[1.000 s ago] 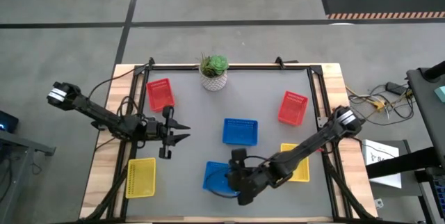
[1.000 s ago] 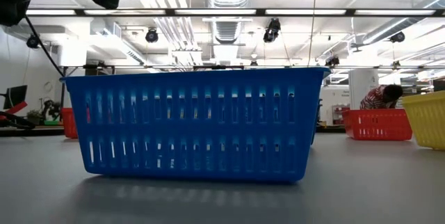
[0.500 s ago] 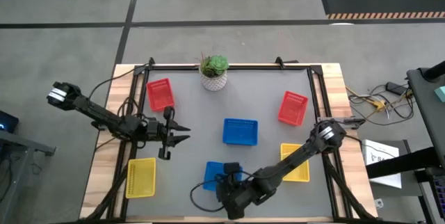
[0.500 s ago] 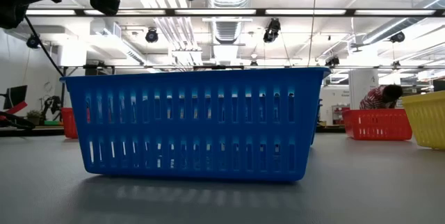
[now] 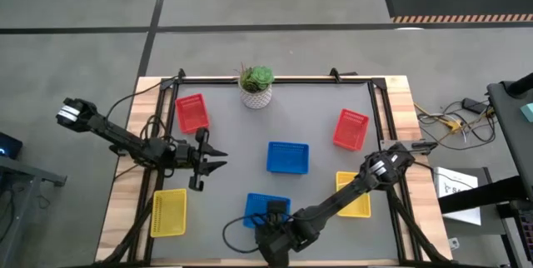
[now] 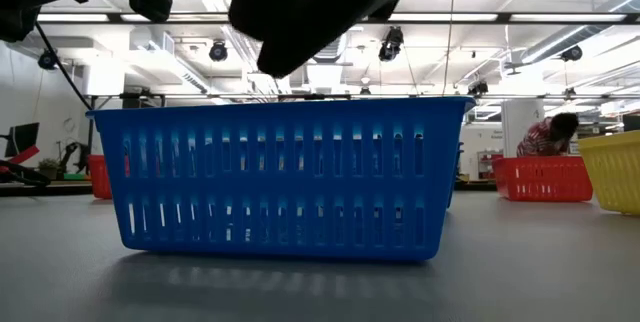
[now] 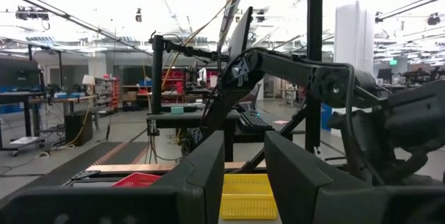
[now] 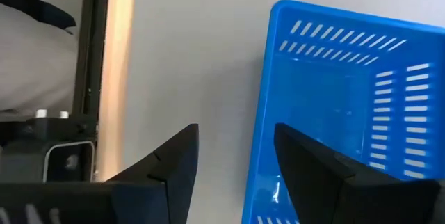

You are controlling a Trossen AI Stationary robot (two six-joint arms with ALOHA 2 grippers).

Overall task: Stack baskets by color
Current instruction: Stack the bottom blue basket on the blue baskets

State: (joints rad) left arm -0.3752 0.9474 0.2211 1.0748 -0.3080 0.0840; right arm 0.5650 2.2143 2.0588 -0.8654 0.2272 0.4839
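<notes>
- Hovering at the counter's (image 5: 333,135) near edge, the right gripper (image 8: 233,158) has its fingers spread apart and empty, just beside the near blue basket (image 5: 267,209).
- A yellow basket (image 5: 169,212) and another yellow basket (image 5: 356,195) flank it.
- The left gripper (image 5: 218,157) waits mid-left, fingers parted, holding nothing.
- Farther: second blue basket (image 5: 288,157), two red baskets (image 5: 191,112) (image 5: 351,128).

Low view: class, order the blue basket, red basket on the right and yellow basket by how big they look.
1. Blue basket, filling the middle.
2 and 3. Red basket and yellow basket: unsure, since the yellow is cut off.
Nearness to the camera causes the differences.
</notes>
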